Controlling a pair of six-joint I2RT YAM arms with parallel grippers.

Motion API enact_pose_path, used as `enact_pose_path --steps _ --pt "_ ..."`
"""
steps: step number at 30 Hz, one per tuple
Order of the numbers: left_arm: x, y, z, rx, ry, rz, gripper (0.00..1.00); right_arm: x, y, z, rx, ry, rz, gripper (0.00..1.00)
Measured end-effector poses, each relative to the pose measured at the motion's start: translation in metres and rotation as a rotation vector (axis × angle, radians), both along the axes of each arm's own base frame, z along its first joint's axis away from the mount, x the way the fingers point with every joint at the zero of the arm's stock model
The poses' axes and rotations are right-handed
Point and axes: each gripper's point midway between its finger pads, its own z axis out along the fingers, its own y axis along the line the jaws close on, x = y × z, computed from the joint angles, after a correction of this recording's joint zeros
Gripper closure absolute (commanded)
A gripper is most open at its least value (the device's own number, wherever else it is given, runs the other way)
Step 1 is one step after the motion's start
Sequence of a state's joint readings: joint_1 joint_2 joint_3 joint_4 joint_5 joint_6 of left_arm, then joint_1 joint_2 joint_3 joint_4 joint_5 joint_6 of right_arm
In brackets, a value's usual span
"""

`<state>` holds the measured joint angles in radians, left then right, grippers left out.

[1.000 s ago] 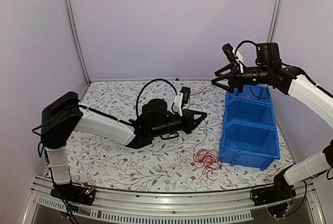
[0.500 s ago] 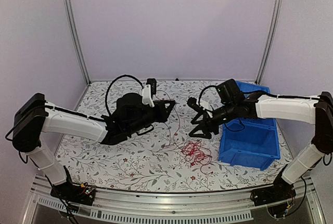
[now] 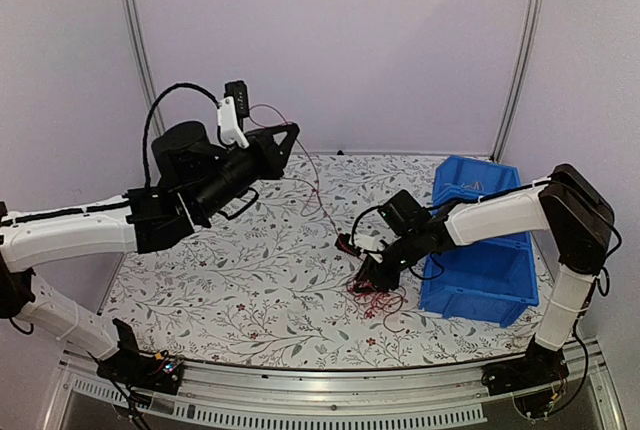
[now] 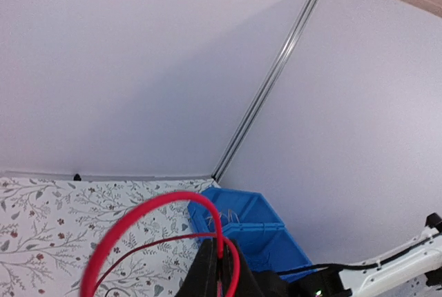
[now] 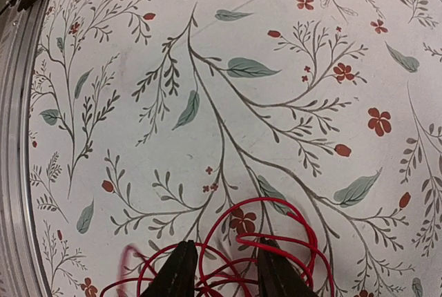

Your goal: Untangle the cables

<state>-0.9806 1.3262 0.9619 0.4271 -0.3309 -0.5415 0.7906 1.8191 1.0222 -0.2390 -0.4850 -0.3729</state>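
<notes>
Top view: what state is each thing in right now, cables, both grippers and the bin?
Cables: tangled clump on the table, one red strand lifted off it.
Left gripper: shut on that strand, raised above the table.
Right gripper: open, fingers down astride the clump.
Bin: upright beside the clump, contents unclear.

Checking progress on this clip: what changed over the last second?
The left gripper, shut on a red strand, rose from low over the table up and left. The right gripper swung down from above the blue bin onto the clump, jaws straddling its loops. The clump shifted slightly left; the bin stayed.
</notes>
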Motion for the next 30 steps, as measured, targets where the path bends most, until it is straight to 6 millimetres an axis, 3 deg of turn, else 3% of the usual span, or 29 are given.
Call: enact_pose_path --steps 3,7,11,17,20,23,27,30 --pt "-0.009 0.018 0.076 -0.042 -0.124 0.028 1.00 0.001 -0.002 -0.011 -0.025 0.013 -0.011 0.70" --pt "-0.025 0.045 0.152 -0.083 -0.249 0.056 1.00 0.002 -0.004 -0.023 -0.052 0.030 -0.025 0.62" --pt "-0.038 0.068 0.178 -0.080 -0.306 0.091 1.00 0.008 -0.003 -0.021 -0.057 0.012 -0.038 0.55" --pt "-0.043 0.090 0.172 -0.026 -0.319 0.153 1.00 0.014 -0.007 -0.022 -0.073 -0.008 -0.056 0.46" --pt "-0.044 0.100 0.179 0.019 -0.335 0.188 1.00 0.018 -0.009 -0.022 -0.074 -0.010 -0.066 0.44" --pt "-0.052 0.116 0.214 0.029 -0.385 0.226 1.00 0.022 -0.012 -0.022 -0.077 -0.012 -0.077 0.40" --pt "-0.077 0.161 0.283 -0.043 -0.487 0.300 1.00 0.029 -0.014 -0.022 -0.081 -0.017 -0.093 0.35" --pt "-0.093 0.190 0.307 -0.078 -0.531 0.349 1.00 0.032 -0.017 -0.021 -0.082 -0.018 -0.102 0.35"
